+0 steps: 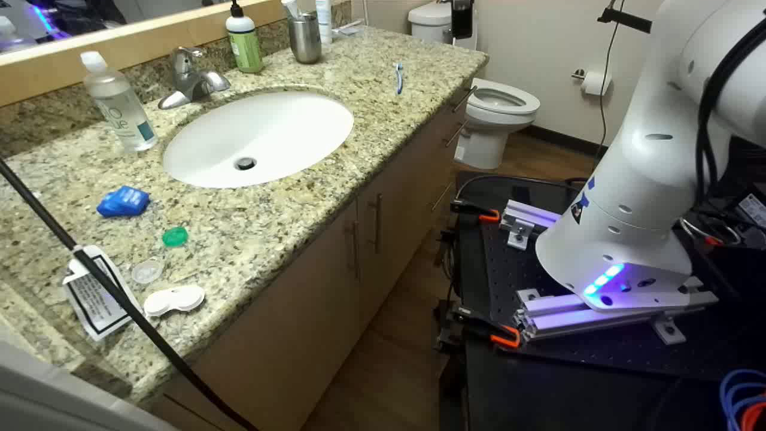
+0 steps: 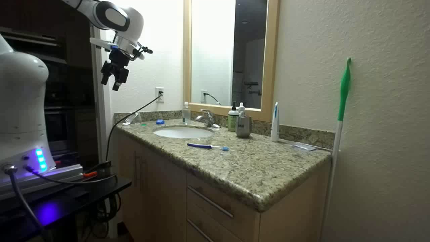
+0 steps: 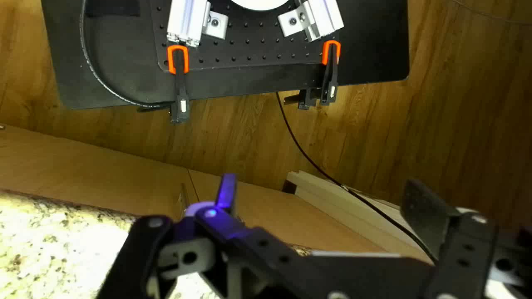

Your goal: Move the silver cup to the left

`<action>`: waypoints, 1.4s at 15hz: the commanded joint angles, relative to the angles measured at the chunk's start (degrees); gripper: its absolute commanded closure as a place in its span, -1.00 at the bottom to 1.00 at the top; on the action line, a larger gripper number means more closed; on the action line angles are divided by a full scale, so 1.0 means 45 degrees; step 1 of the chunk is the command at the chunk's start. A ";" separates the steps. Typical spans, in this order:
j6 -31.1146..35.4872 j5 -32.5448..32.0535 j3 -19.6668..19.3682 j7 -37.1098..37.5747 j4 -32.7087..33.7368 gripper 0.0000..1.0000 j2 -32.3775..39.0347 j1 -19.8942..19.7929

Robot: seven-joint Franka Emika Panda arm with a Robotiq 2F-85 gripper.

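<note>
The silver cup [image 1: 306, 41] is a dull grey metal tumbler standing upright on the granite counter [image 1: 365, 69], toward its back. It also shows in an exterior view [image 2: 244, 127] with dark lettering on its side. A white item shows at its top in both exterior views. The cup stands beside the green soap bottle [image 1: 245, 52]. My gripper [image 2: 111, 84] hangs high in the air at the far end of the counter, well away from the cup. In the wrist view the gripper [image 3: 324, 201] has its fingers wide apart with nothing between them. The cup is out of the wrist view.
A white tube [image 2: 275, 124] stands near the cup. A toothbrush [image 2: 203, 146] lies in front of it. The sink [image 1: 293, 131], faucet [image 1: 194, 81] and clear bottle [image 1: 122, 111] are further along. A blue item [image 1: 124, 202] lies beyond. A black cable [image 2: 134, 112] crosses the counter's end.
</note>
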 commanded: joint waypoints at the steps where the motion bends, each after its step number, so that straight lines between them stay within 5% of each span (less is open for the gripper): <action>1: -0.0037 0.0144 0.0267 -0.0165 0.0029 -1.00 0.0075 -0.0316; 4: 0.2762 0.0185 0.0661 0.0208 -0.0142 -1.00 0.0933 -0.0121; 8: 0.6209 0.0140 0.0085 0.0455 0.0629 -1.00 0.2632 -0.0699; 11: 0.5117 0.2600 -0.0486 -0.0943 0.0821 -1.00 0.2331 0.0228; 12: 0.5866 0.1759 -0.0082 -0.0483 0.0623 -1.00 0.2610 -0.0477; 15: 0.5416 0.2528 -0.0103 -0.0804 0.0742 -1.00 0.2465 -0.0118; 17: 0.7925 0.2464 0.0050 0.0124 0.1122 -1.00 0.4120 -0.0270; 21: 1.1299 0.4264 -0.1031 -0.0232 0.2951 -1.00 0.6857 -0.0127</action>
